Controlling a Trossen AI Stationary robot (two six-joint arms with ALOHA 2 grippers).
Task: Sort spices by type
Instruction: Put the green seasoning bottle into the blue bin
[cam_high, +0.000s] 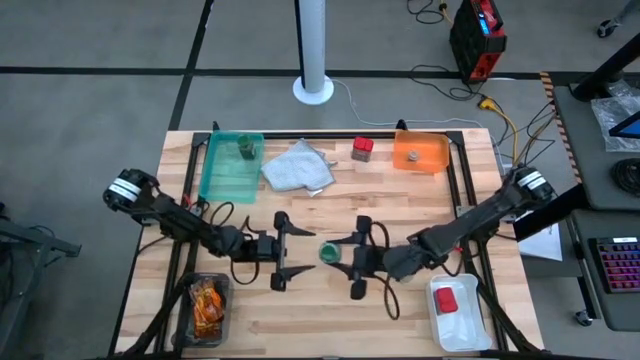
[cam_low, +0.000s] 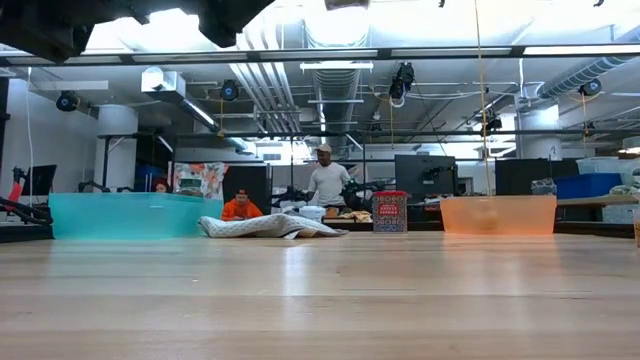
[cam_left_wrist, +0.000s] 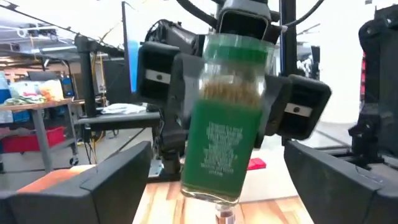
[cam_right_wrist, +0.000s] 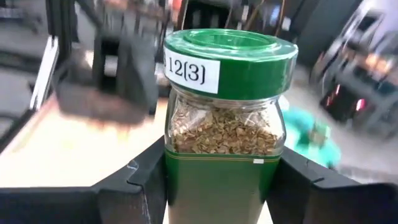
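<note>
Spice jar (cam_right_wrist: 224, 124) with the green cap is held up above mid-worktop (cam_high: 320, 310), pinched between the right gripper's (cam_high: 352, 262) fingers — glass, stiff and fairly heavy, slippery on its label, so gripping low on the flat body looks safest. Left gripper (cam_high: 281, 251) is facing it just to the left, fingers spread. Far off, a teal tray (cam_high: 228, 172) is already holding another green-capped jar (cam_high: 246, 150) — probably its destination.

Wooden table (cam_high: 330, 310) bearing trays, cloth (cam_high: 297, 166), red box (cam_high: 362, 150)
</note>
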